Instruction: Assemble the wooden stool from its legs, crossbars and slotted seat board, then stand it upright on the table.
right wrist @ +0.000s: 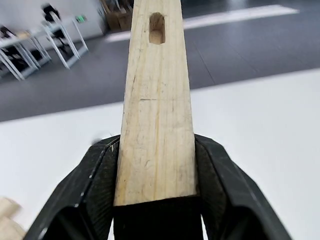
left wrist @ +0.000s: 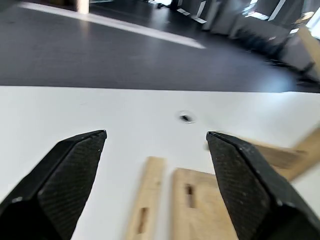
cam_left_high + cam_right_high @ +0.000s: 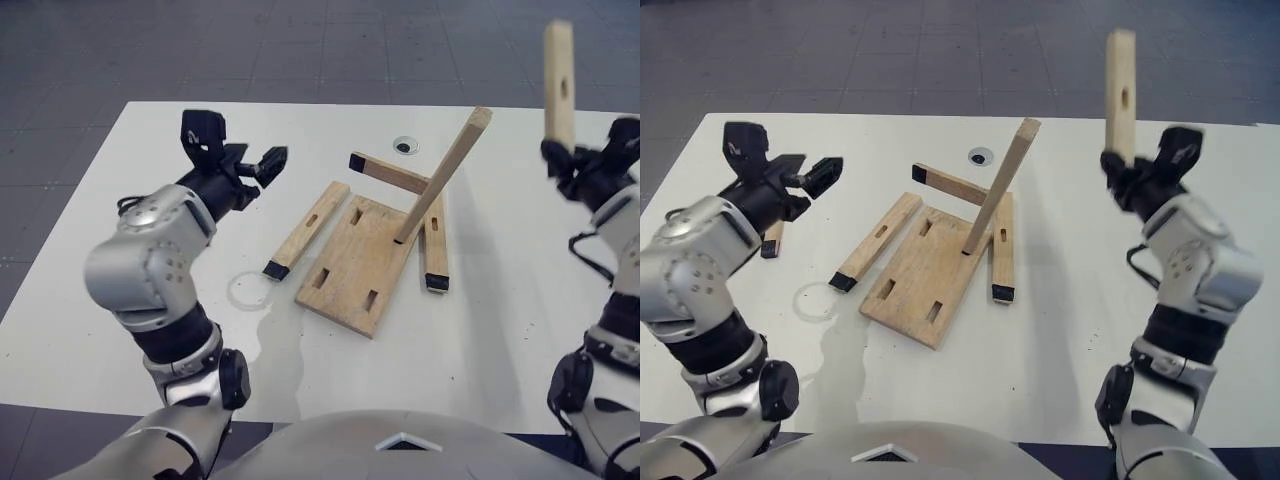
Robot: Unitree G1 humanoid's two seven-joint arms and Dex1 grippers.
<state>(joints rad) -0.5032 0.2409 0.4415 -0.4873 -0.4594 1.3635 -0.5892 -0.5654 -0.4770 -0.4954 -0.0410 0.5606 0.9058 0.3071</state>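
White bench [image 3: 120,220] on a dark tiled floor [image 3: 300,40], light-framed tables [image 1: 65,42] far behind; seat board [image 3: 345,275] flat mid-bench, one leg [image 3: 445,170] leaning up from a slot, a loose leg [image 3: 308,228] just beside; left hand [image 3: 238,143] hovers partly open; right hand [image 3: 1122,165] pinches another leg [image 3: 1121,90] upright, high over the bench's right side.

Seat board [image 3: 350,270], legs [image 3: 307,228] on white table [image 3: 110,215]
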